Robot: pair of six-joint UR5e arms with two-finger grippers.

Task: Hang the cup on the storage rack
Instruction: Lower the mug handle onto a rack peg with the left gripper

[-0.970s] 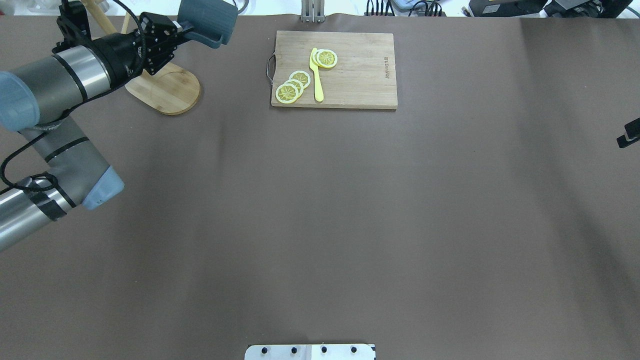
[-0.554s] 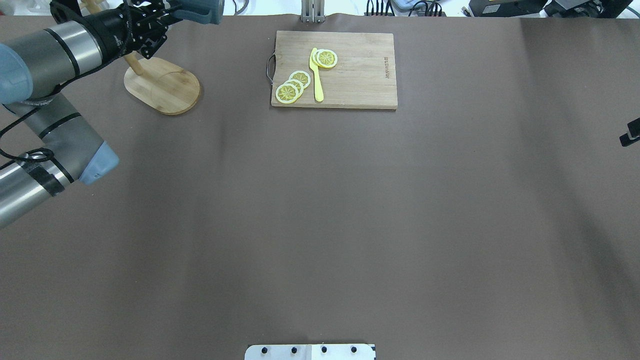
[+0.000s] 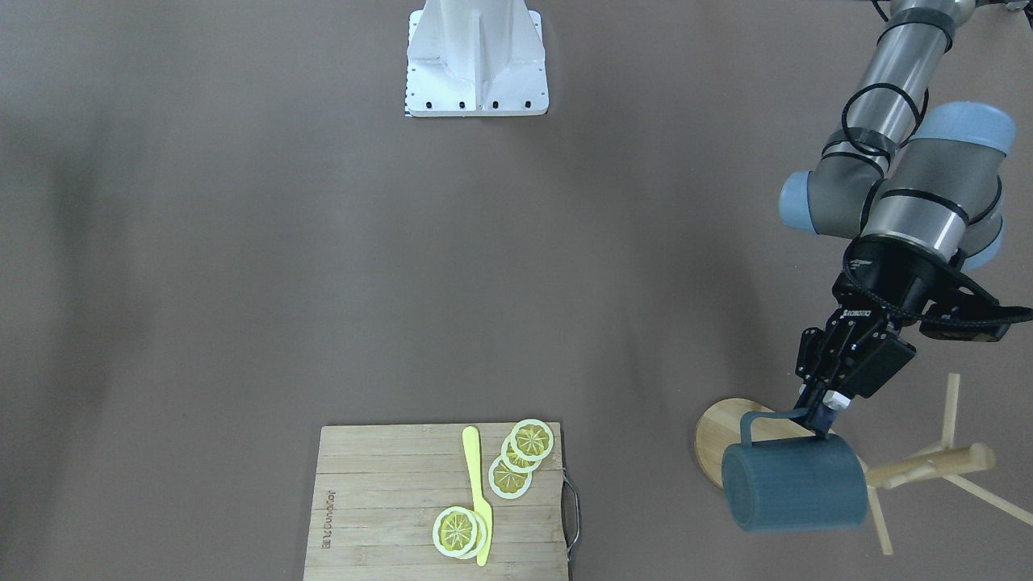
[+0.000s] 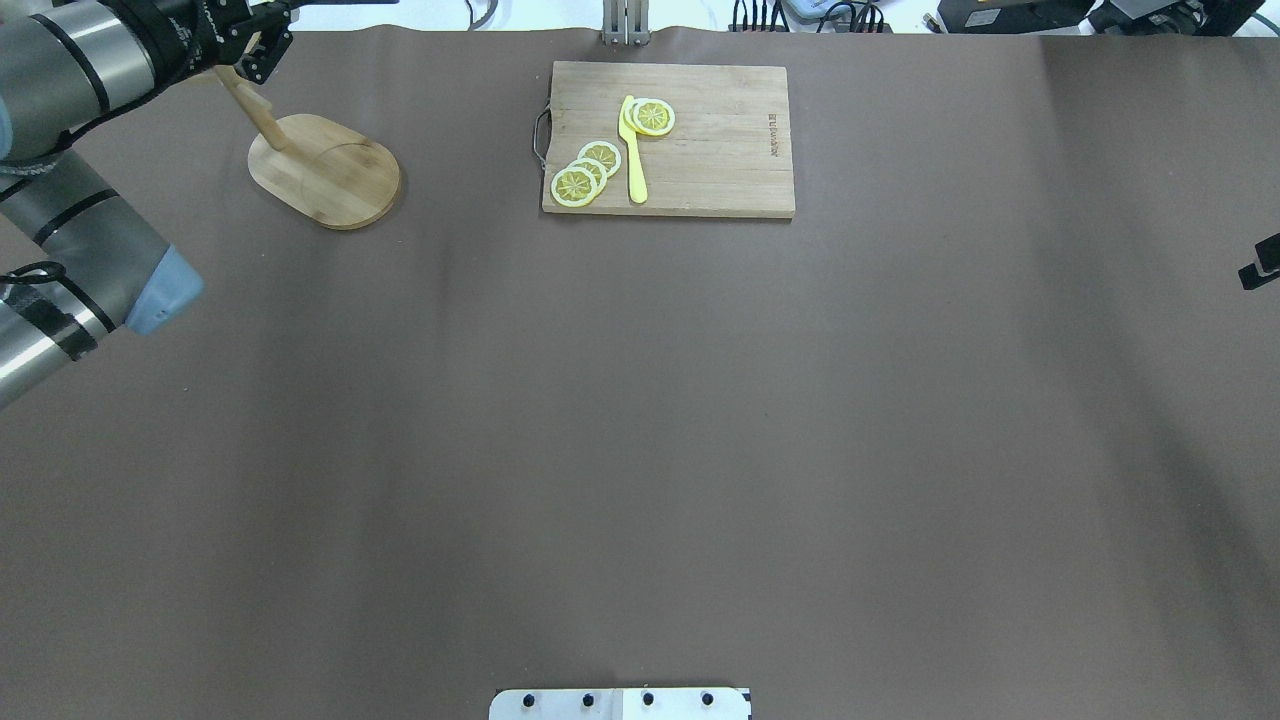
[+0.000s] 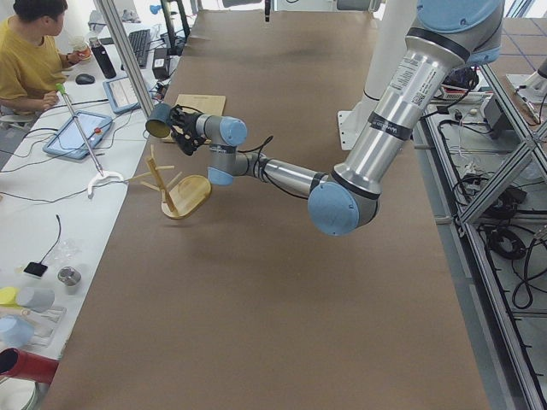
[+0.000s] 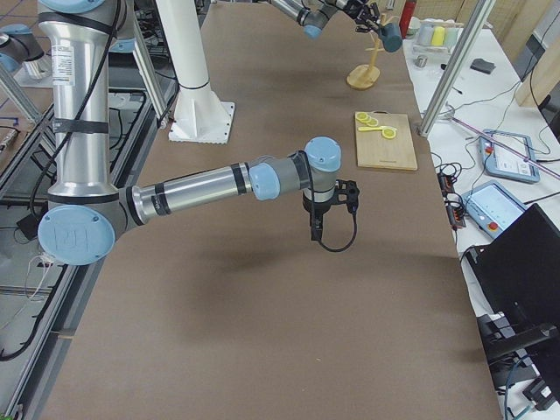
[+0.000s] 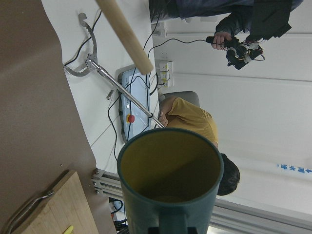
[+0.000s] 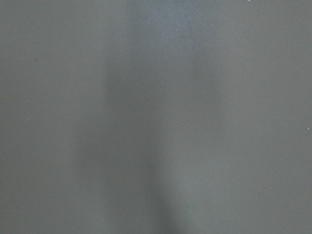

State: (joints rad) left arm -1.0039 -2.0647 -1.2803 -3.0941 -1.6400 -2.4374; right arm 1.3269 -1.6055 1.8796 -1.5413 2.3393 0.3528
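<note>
Cup [image 3: 795,484] — on its side, handle pinched in the closed left gripper [image 3: 817,413] — has risen over the last second to just above the storage rack [image 3: 928,463] pegs; handle not yet hooked. Right gripper [image 6: 343,194], well away from the rack: opening cannot be told.

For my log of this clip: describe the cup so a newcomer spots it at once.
At the far left of the table, find the pale bamboo storage rack. The left tool holds the cup by its handle beside it, tipped sideways in mid-air. It is the only dark teal, ribbed thing there.
</note>
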